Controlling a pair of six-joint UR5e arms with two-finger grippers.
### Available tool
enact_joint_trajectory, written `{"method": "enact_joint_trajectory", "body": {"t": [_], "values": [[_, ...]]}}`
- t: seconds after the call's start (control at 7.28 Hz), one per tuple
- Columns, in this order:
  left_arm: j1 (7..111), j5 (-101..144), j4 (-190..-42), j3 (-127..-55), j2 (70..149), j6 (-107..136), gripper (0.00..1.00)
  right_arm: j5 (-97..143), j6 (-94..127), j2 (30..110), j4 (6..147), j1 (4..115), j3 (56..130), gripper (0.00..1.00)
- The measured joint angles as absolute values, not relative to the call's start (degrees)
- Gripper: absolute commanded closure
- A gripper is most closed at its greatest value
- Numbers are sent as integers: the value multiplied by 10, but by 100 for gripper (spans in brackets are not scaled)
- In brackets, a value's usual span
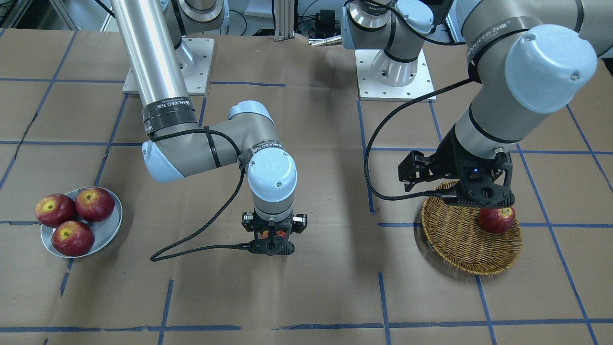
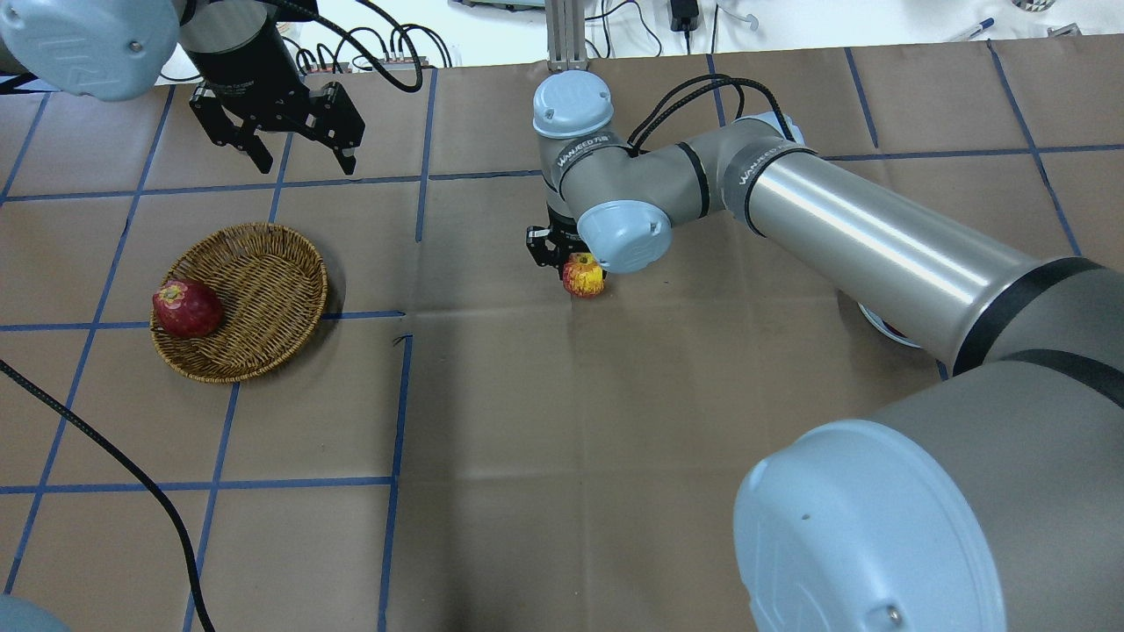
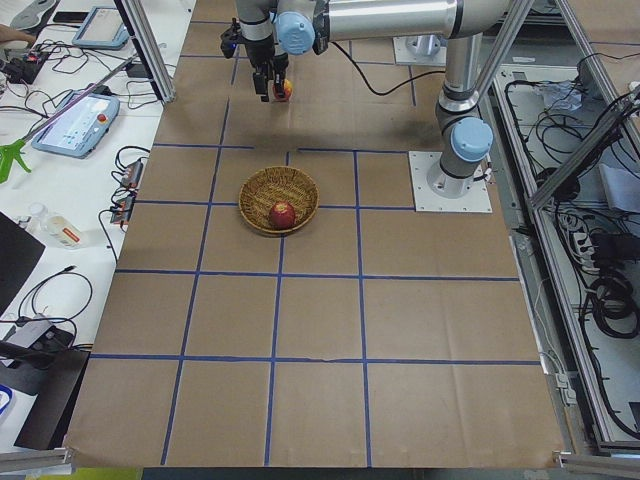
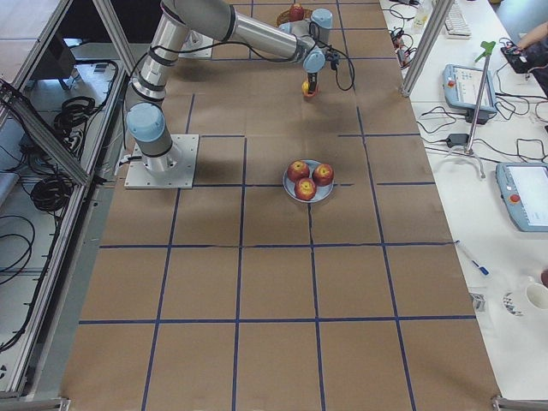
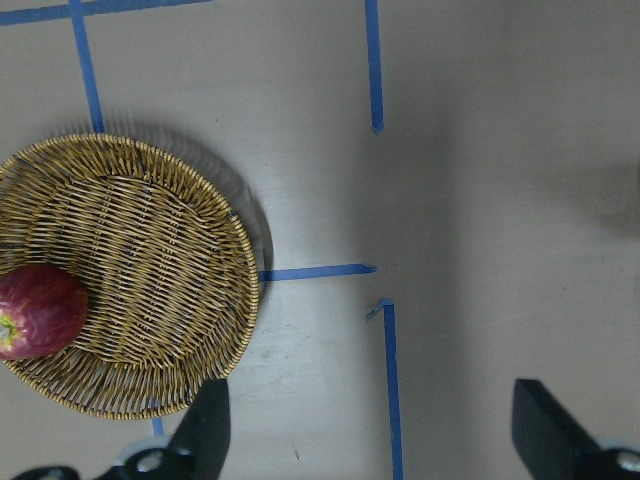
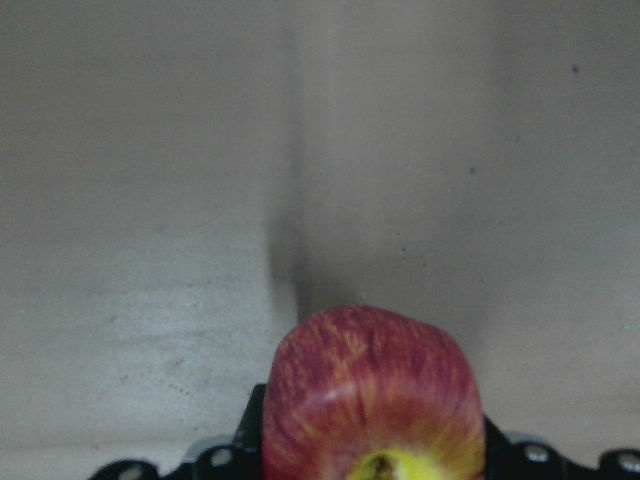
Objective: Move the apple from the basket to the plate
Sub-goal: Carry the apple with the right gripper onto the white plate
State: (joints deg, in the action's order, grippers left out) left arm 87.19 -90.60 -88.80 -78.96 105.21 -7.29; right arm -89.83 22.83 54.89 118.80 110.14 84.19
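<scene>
The table (image 2: 544, 421), covered in brown paper with a grid of blue tape lines, is showing in every view. The right arm (image 2: 861, 237) is reaching across it toward the middle, its wrist pointing straight down, while the left arm (image 1: 522, 72) is bending over the end of the table where the basket (image 2: 255, 281) is sitting. The wicker basket is resting flat on the paper, and the pale grey-blue plate (image 1: 109, 229) is lying well apart from it at the opposite end. The left gripper (image 2: 306, 160) is hanging high above the table near the basket with its jaws spread wide and nothing between them; the left wrist view is showing both dark fingers (image 5: 205, 432) far apart over bare paper beside the basket. The right gripper (image 1: 271, 242) is clamping the apple (image 2: 583, 275), the paler one with pinkish-red streaks and a yellow patch around its stem hollow, over open paper between basket and plate; whether the fruit is touching the table cannot be told. Three dark red apples (image 1: 73, 238) are crowding the plate, touching one another. One more dark red apple (image 2: 187, 309) is lying inside the basket against its rim.
</scene>
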Motion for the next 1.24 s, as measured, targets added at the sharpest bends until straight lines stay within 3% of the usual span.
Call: {"method": "enact_joint_trajectory", "body": {"t": [0.41, 0.82, 1.24], "values": [[872, -906, -888, -789, 1053, -73, 1, -904, 168, 631, 1107, 1053, 815, 55], [872, -905, -888, -789, 1055, -72, 1, -906, -69, 721, 1016, 894, 837, 56], [872, -905, -888, -789, 1058, -72, 1, -905, -325, 746, 1015, 721, 895, 58]]}}
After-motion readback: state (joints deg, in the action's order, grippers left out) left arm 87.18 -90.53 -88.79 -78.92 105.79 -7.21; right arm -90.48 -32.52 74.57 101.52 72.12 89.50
